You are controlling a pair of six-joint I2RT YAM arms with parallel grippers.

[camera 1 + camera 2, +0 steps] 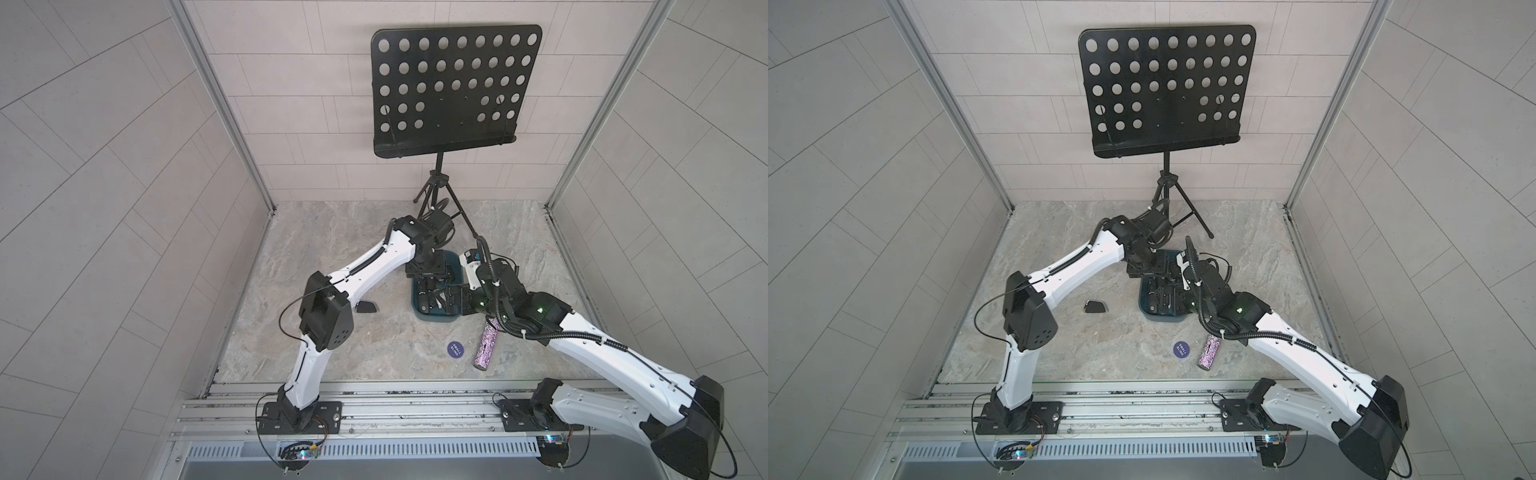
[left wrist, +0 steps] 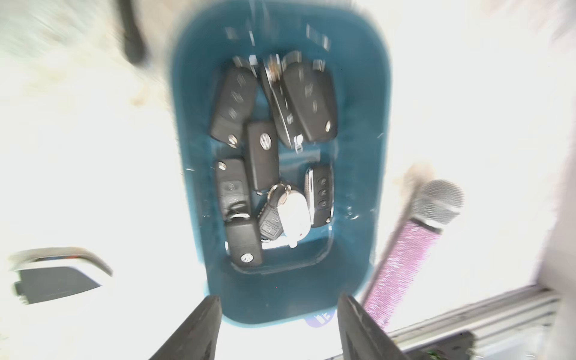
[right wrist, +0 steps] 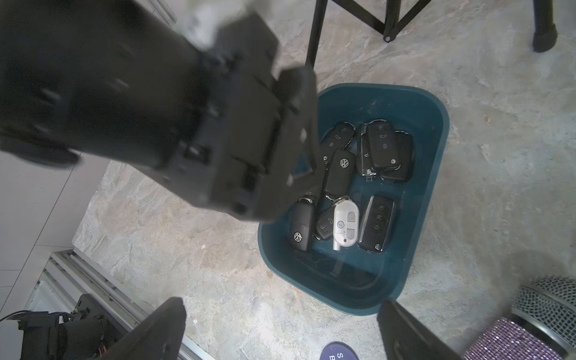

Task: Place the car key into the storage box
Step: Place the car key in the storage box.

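The left claw [image 2: 279, 297] hangs over the storage box [image 3: 428, 162], partly open and holding nothing. The right claw [image 3: 280, 302] is wide open just beside the box, also empty. Inside the box lie many black car keys [image 3: 341, 173] and 1 white fob [image 3: 346, 224]. 1 more car key [image 1: 367, 307] lies on the table [image 1: 332, 232], apart from the box on its left in both top views.
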